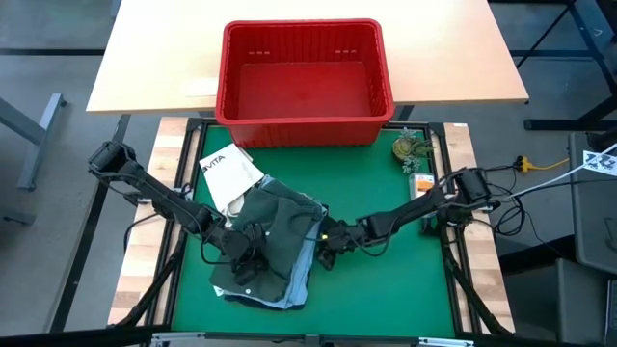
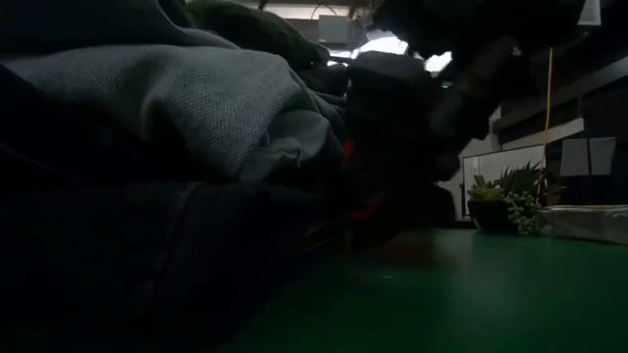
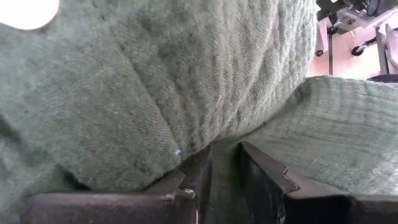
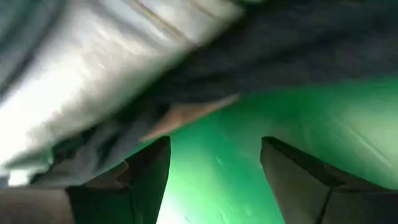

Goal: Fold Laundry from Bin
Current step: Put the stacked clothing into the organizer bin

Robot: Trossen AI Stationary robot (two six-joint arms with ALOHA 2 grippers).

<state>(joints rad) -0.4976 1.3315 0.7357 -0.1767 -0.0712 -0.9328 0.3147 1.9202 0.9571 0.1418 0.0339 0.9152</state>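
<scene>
left pincer [image 1: 246,253]: pinching olive-green piece [image 3: 186,81] atop laundry [image 1: 275,246], likely to lift it
right pincer [image 1: 326,253]: spread, beside pile's right edge

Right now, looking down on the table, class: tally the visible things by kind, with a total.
Robot grippers: 2, left gripper, right gripper
Red bin: 1
Laundry pile: 1
White bag: 1
Small plant: 1
Total: 6

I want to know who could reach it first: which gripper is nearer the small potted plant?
Right. The right gripper sits at the clothes pile's edge, on the potted plant's side; the left gripper is on the pile, farther away.
</scene>
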